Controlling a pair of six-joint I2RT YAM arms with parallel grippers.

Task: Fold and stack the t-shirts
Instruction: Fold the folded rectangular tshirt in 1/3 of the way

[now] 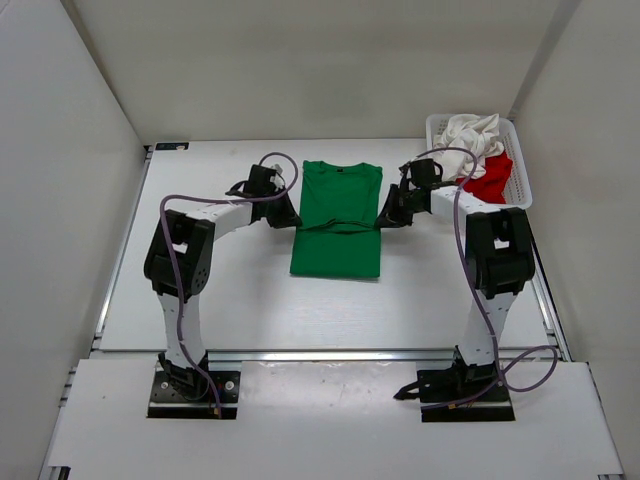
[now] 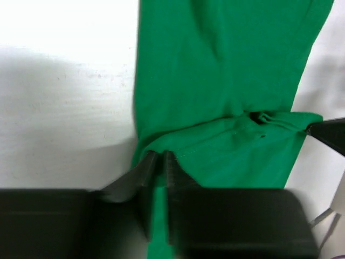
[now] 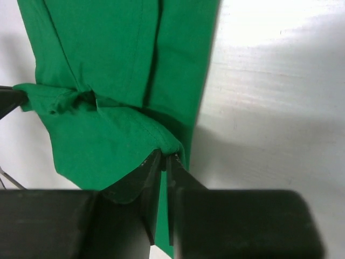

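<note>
You had the green t-shirt (image 1: 337,225) lying lengthwise at the centre of the table (image 1: 220,290), collar toward 12 o'clock, with both tools on it. Your left gripper (image 1: 288,215) was pinched narrow on its 9 o'clock edge, with green cloth caught between the fingers. Your right gripper (image 1: 385,218) was nipped the same way on the 3 o'clock edge.

Each held one end of a stitched edge running across the shirt's middle. That looked meant to keep the layer square as it was folded, though it puckered slightly between the grips.

At 2 o'clock from the shirt stood the mesh basket (image 1: 520,185), holding the white t-shirt (image 1: 472,132) bunched above the red t-shirt (image 1: 490,180). The basket sat just beside your right arm, so I judged it the only obstacle worth minding.
</note>
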